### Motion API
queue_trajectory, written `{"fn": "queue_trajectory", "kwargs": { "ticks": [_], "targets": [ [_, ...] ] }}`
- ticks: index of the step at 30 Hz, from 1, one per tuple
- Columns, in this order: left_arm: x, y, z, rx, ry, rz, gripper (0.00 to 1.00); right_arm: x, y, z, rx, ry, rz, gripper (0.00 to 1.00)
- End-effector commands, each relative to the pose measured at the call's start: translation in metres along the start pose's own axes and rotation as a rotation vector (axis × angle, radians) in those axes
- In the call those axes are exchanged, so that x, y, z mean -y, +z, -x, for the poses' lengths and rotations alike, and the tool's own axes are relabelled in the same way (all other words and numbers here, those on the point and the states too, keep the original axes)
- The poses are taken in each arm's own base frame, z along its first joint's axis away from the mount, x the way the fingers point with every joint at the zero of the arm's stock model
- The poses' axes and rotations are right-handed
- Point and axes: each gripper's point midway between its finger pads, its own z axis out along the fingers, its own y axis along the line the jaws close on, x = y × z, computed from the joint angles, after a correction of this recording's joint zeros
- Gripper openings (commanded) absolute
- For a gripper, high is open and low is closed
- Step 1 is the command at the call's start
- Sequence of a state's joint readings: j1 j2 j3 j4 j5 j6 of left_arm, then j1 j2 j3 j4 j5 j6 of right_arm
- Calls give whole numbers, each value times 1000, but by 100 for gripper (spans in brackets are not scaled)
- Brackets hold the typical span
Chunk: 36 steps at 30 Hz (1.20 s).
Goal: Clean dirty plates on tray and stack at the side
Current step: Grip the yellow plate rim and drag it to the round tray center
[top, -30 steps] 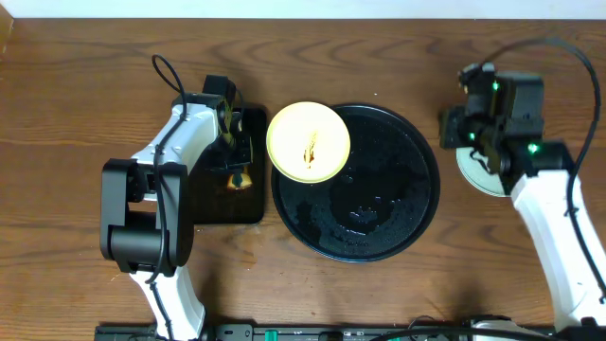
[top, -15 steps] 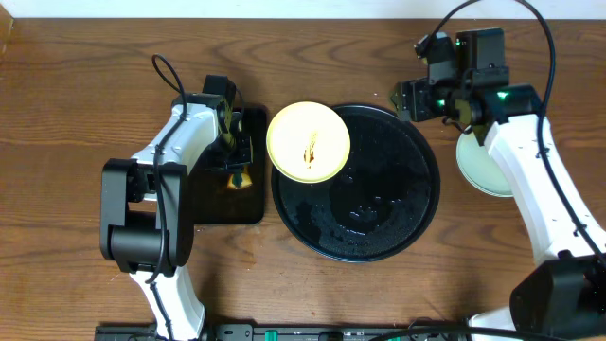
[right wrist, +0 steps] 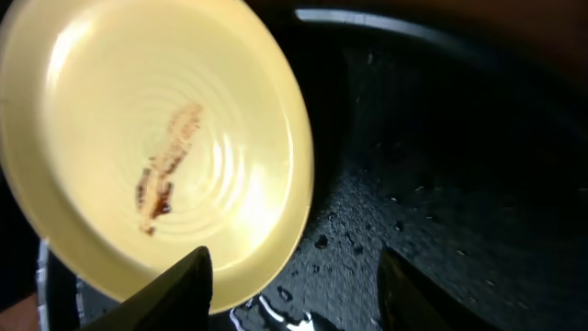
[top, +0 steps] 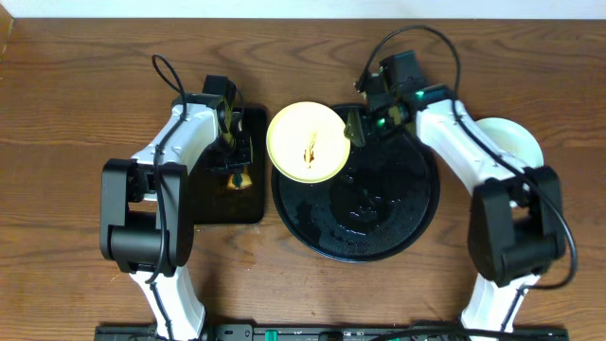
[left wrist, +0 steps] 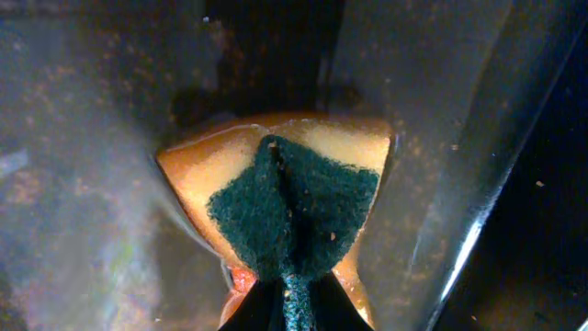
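A pale yellow plate (top: 308, 142) with a brown smear lies tilted on the left rim of the round black tray (top: 379, 223). In the right wrist view the plate (right wrist: 156, 138) fills the upper left, over the wet tray (right wrist: 450, 184). My right gripper (top: 358, 128) (right wrist: 294, 276) is open and empty at the plate's right edge. My left gripper (top: 235, 161) (left wrist: 289, 308) is shut on a green-and-yellow sponge (left wrist: 294, 207) over the small rectangular black tray (top: 222, 204). A pale mint plate (top: 516, 142) lies on the table right of the round tray, partly behind my right arm.
The wooden table (top: 76, 114) extends around both trays. Water drops cover the round tray's floor. The rectangular tray sits just off the round tray's left side. My right arm crosses over the round tray's upper right rim.
My right arm has swung left, from above the mint plate at the table's right to the yellow plate's right edge over the tray. The left arm and the sponge have not moved.
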<state>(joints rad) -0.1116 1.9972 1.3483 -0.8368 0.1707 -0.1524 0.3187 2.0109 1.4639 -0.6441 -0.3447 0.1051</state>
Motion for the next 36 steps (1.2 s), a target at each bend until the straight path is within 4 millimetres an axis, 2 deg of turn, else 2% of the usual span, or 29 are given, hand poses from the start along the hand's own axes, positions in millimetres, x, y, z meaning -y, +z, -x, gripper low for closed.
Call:
{"fn": "queue_trajectory", "kwargs": {
  "ticks": [1, 8, 15, 16, 20, 23, 28, 31, 36],
  "targets": [
    [5, 3, -8, -21, 22, -23, 9, -8, 10, 0, -13, 35, 27, 51],
    [5, 3, -8, -21, 22, -23, 9, -2, 26, -10, -57, 110, 21, 41],
    [5, 3, -8, -21, 22, -23, 9, -6, 47, -27, -119, 123, 17, 35],
    [5, 3, -8, -21, 22, -23, 9, -7, 49, -28, -124, 121, 18, 32],
    [5, 3, -8, -21, 22, -23, 9, -8, 50, -28, -124, 119, 19, 9],
    [5, 3, -8, -21, 22, -23, 9, -6, 49, -29, -127, 123, 16, 1],
    [5, 3, -8, -22, 22, -23, 9, 1, 46, -33, -144, 145, 4, 1],
    [5, 3, -8, -22, 22, -23, 9, 14, 42, -35, -151, 168, -43, 1],
    [5, 3, -8, -22, 22, -23, 9, 44, 17, -39, -151, 196, -198, 1]
  ]
}}
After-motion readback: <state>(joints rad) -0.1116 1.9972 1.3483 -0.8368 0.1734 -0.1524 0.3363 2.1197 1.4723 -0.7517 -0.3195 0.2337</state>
